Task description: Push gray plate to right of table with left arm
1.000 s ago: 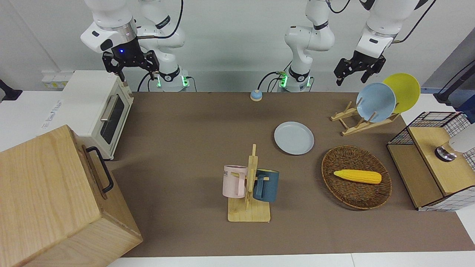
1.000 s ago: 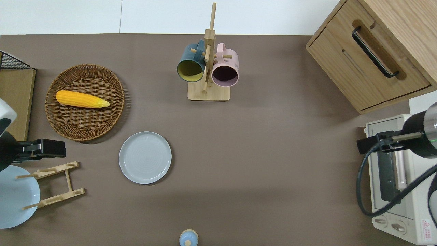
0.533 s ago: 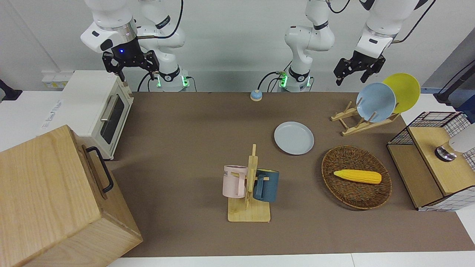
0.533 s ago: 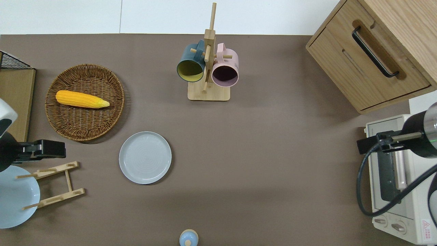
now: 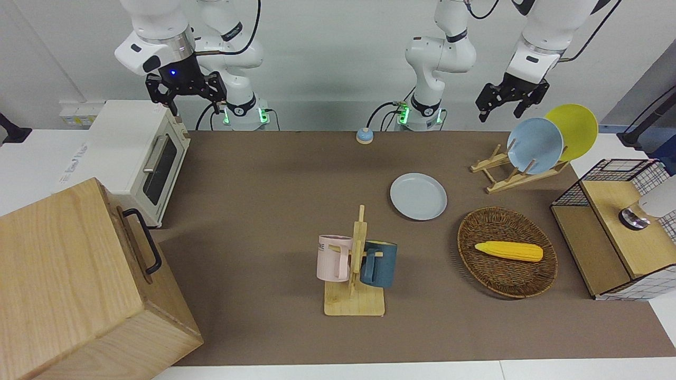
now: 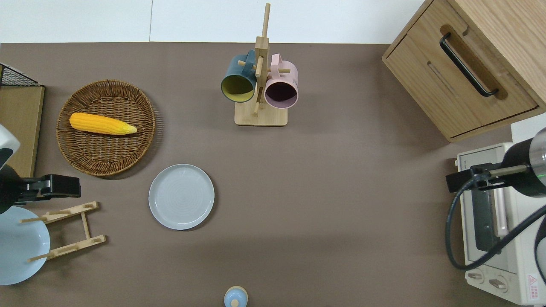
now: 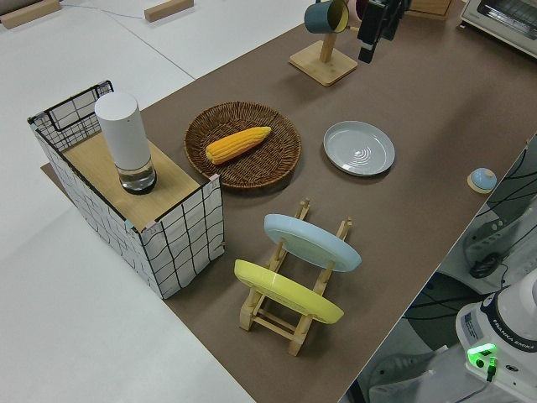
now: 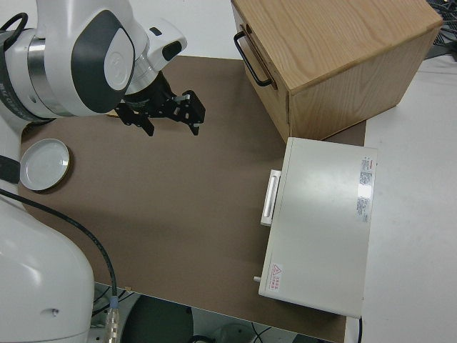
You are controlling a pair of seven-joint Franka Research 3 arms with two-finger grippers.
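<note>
We see the gray plate (image 6: 181,196) lying flat on the table (image 6: 332,204), untouched, nearer to the robots than the wicker basket (image 6: 106,128) and beside the wooden plate rack (image 6: 64,232), toward the left arm's end. The left gripper (image 5: 506,102) hangs in the air over the rack, with its fingers spread open and holding nothing. The right arm is parked, and its gripper (image 5: 186,91) is also open.

We think several things can go wrong. If the gripper descends straight down, it may strike the rack or the sky-blue plate (image 5: 534,138) leaning on it. The plate rim is low, so a finger set too high can slide over it, and a push off the centre can turn the plate away.

For room, the brown cover between the plate and the toaster oven (image 6: 495,221) is open and wide. The mug stand (image 6: 260,91) is farther from the robots than this path, and the small blue knob (image 6: 235,297) is nearer, so we judge the straight way across is free.
</note>
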